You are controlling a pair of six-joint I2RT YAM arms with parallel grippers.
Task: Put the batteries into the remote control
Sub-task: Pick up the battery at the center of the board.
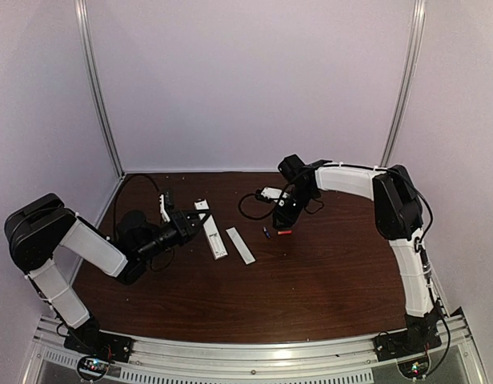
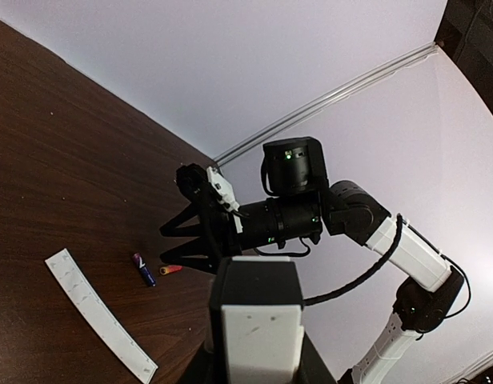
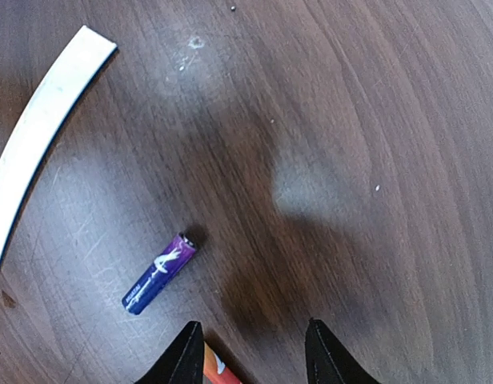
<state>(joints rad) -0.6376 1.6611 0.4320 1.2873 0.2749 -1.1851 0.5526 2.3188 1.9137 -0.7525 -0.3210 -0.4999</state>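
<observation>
The white remote control is held above the brown table, and my left gripper is shut on it from the left side. In the left wrist view the remote fills the space between the jaws, with its dark slot facing up. The blue-purple battery and the red-orange battery lie side by side to the right of it. My right gripper hovers open just above them. In the right wrist view the red-orange battery sits just inside the left finger, and the blue-purple one lies outside the gripper.
The flat white cover strip lies between the remote and the batteries; it also shows in the left wrist view and the right wrist view. White walls and metal corner posts enclose the table.
</observation>
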